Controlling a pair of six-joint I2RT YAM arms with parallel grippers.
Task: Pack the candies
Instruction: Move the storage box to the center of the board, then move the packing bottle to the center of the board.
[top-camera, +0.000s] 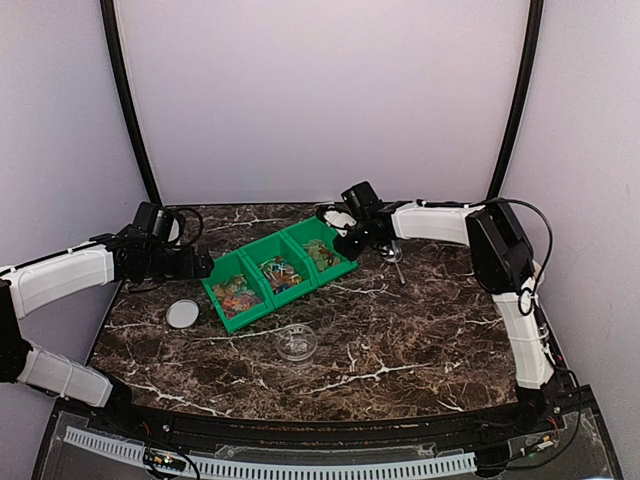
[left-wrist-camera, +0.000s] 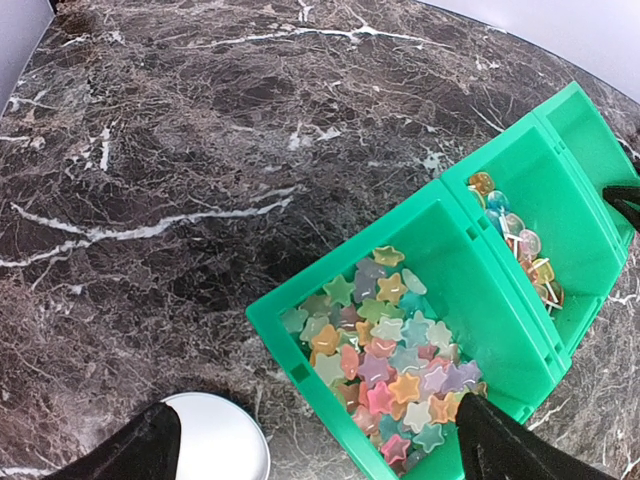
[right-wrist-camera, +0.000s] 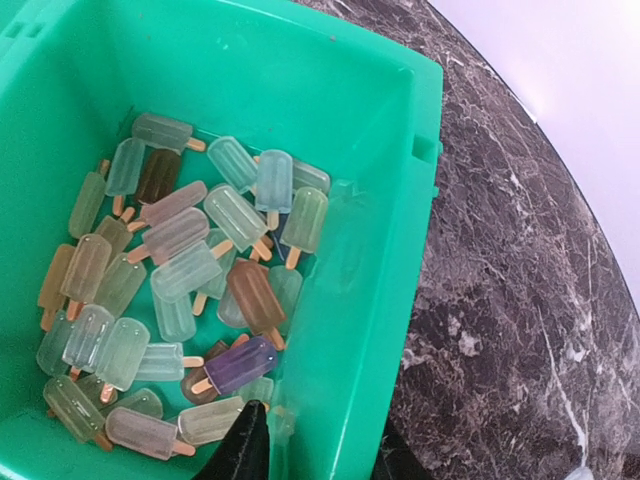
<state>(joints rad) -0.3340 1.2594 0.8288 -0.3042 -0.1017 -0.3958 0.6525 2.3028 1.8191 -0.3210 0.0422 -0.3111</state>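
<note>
The candies lie in the green three-compartment bin (top-camera: 262, 290): star pieces (left-wrist-camera: 385, 350) in the left compartment, lollipop pieces (left-wrist-camera: 520, 245) in the middle and popsicle pieces (right-wrist-camera: 180, 270) in the right. My left gripper (left-wrist-camera: 320, 455) is open wide over the bin's left near corner, and it also shows in the top view (top-camera: 200, 265). My right gripper (right-wrist-camera: 320, 460) straddles the bin's right end wall (right-wrist-camera: 350, 330), one finger (right-wrist-camera: 240, 450) inside and the other outside, both close against it. The small clear round jar (top-camera: 297, 342) stands alone in front of the bin.
The flat round whitish lid (top-camera: 183, 314) lies left of the jar and shows under my left finger in the left wrist view (left-wrist-camera: 215, 440). A shiny silvery scoop (top-camera: 398, 265) lies right of the bin. Walls close in the table's back and sides.
</note>
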